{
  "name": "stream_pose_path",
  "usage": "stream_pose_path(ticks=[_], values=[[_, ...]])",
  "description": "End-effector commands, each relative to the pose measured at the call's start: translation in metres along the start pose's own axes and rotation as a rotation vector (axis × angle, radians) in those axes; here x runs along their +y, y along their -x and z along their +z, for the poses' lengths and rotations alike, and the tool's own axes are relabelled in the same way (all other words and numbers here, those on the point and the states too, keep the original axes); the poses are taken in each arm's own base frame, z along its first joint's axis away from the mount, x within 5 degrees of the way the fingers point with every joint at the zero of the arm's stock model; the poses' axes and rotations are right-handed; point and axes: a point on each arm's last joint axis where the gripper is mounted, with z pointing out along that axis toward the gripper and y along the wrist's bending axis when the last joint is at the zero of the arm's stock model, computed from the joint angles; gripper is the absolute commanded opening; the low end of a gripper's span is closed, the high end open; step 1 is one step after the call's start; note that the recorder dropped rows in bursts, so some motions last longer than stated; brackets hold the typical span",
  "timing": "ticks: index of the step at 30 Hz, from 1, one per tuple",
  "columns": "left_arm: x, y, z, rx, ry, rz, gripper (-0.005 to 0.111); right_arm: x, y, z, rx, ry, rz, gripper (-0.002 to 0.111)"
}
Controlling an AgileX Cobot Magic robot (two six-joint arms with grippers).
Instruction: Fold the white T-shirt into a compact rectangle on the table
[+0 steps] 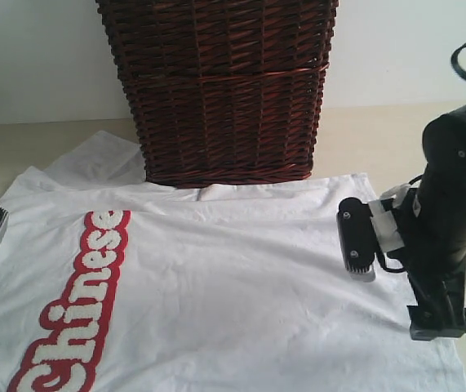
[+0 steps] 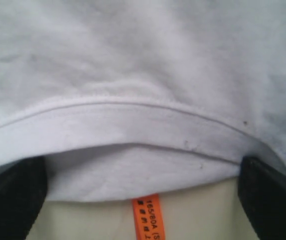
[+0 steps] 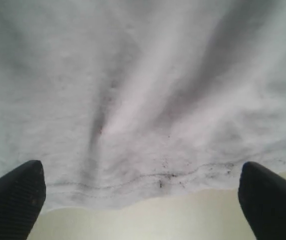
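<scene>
**Item 1, white T-shirt** (image 1: 216, 286): spread lettering-up across the table (image 1: 396, 139), with the red-edged lettering (image 1: 82, 310) toward the left arm's end. It covers most of the near table, and I see no finished fold. I judge it is laid out wide so that both ends can be picked up together.

**Item 2, left pincer** (image 2: 143, 200): fingers spread wide, gripping nothing. It sits at the neck end. The ribbed collar (image 2: 132, 125) and the orange tag (image 2: 148, 222) lie in the gap between its fingers, which I'd say places it to pinch the collar edge.

**Item 3, right pincer** (image 3: 143, 202): fingers apart, nothing clamped. The stitched hem (image 3: 148, 180) runs across between its tips, with bare table on the camera side. It hangs low over the shirt's bottom edge, well apart from the left one.

**Item 4, wicker basket** (image 1: 224, 90): dark, standing behind the shirt with its base at the far edge. One sleeve (image 1: 102, 159) shows beside it.
</scene>
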Motion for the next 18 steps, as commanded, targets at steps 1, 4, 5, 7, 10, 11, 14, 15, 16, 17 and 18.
stream_pose_path(ticks=[1,4,5,7,10,11,14,15,16,17,18], values=[[-0.005,0.000,0.012,-0.007,-0.051,-0.018,0.102,-0.001,-0.009,-0.013,-0.039,-0.025,-0.051,0.105],[-0.005,0.000,0.012,-0.007,-0.051,-0.018,0.102,-0.009,-0.017,-0.009,0.006,-0.068,-0.163,0.105],[-0.005,0.000,0.012,-0.007,-0.051,-0.018,0.102,-0.014,-0.020,-0.006,0.015,-0.098,-0.159,0.105],[-0.004,0.000,0.012,-0.006,-0.044,-0.017,0.102,-0.022,-0.024,-0.001,0.006,-0.136,-0.093,0.105],[-0.004,0.000,0.012,-0.006,-0.044,-0.017,0.102,-0.024,-0.027,0.008,0.015,-0.113,-0.076,0.105],[-0.004,0.000,0.012,-0.006,-0.042,-0.017,0.102,-0.022,-0.028,0.010,0.027,-0.091,-0.140,0.105],[-0.004,0.000,0.012,-0.006,-0.042,-0.017,0.102,-0.021,-0.023,0.016,-0.018,-0.062,-0.210,0.105],[-0.004,0.000,0.012,-0.006,-0.042,-0.017,0.102,-0.021,-0.023,0.018,-0.031,-0.051,-0.201,0.105],[-0.004,0.000,0.012,-0.006,-0.042,-0.017,0.102,-0.020,-0.023,0.020,-0.046,-0.037,-0.186,0.105],[-0.004,0.000,0.012,-0.006,-0.042,-0.017,0.102,-0.021,-0.025,0.023,-0.049,-0.023,-0.183,0.105],[-0.004,0.000,0.012,-0.006,-0.042,-0.017,0.102,-0.022,-0.027,0.026,-0.046,-0.019,-0.174,0.105]])
